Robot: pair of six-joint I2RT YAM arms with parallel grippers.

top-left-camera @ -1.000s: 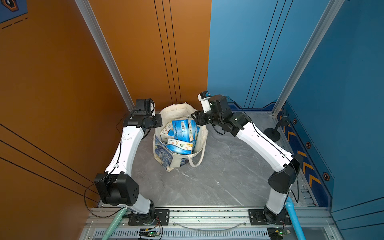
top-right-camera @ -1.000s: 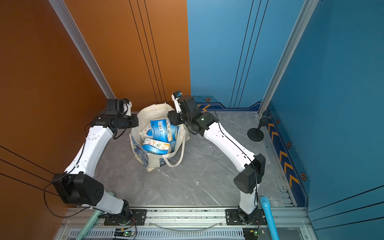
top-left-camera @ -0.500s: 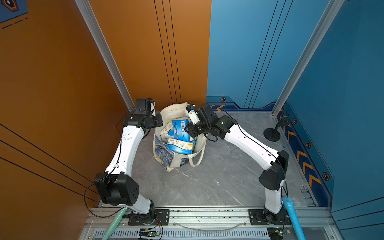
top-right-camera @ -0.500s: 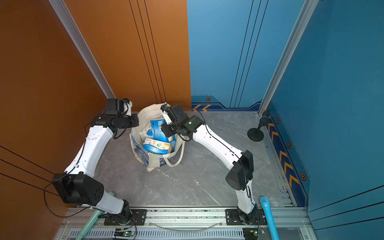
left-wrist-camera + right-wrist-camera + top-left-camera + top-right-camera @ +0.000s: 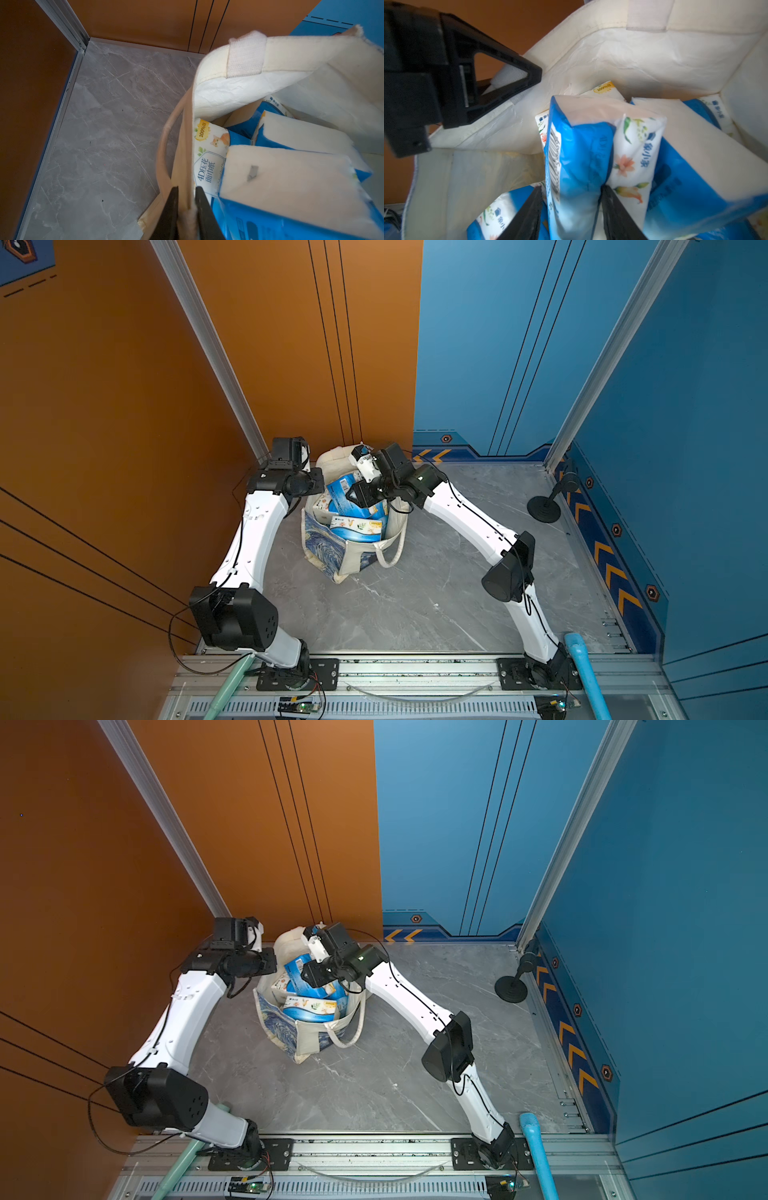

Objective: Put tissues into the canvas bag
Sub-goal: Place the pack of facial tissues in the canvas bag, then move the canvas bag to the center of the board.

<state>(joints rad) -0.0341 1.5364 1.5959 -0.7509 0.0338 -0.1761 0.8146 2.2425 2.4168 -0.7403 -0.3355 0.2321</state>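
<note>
The canvas bag (image 5: 322, 539) (image 5: 274, 1021) stands open on the grey floor near the back wall, with a blue swirl print outside and cream lining (image 5: 633, 54). Several blue and white tissues (image 5: 357, 526) (image 5: 309, 1006) (image 5: 291, 178) lie inside it. My left gripper (image 5: 187, 193) (image 5: 311, 489) is shut on the bag's left rim (image 5: 187, 145). Its black finger also shows in the right wrist view (image 5: 500, 68). My right gripper (image 5: 572, 193) (image 5: 353, 499) reaches into the bag's mouth. It is part open around an upright tissue pack (image 5: 577, 149) (image 5: 343, 489).
The orange wall (image 5: 291, 364) stands close behind the bag and the left arm. A black round-based stand (image 5: 544, 506) (image 5: 512, 990) sits at the far right by the blue wall. Bare grey marble floor (image 5: 415, 605) lies in front of the bag.
My right arm has swung left from the bag's right rim to over its mouth and reached down onto the upright pack. The left gripper and the bag have stayed put.
</note>
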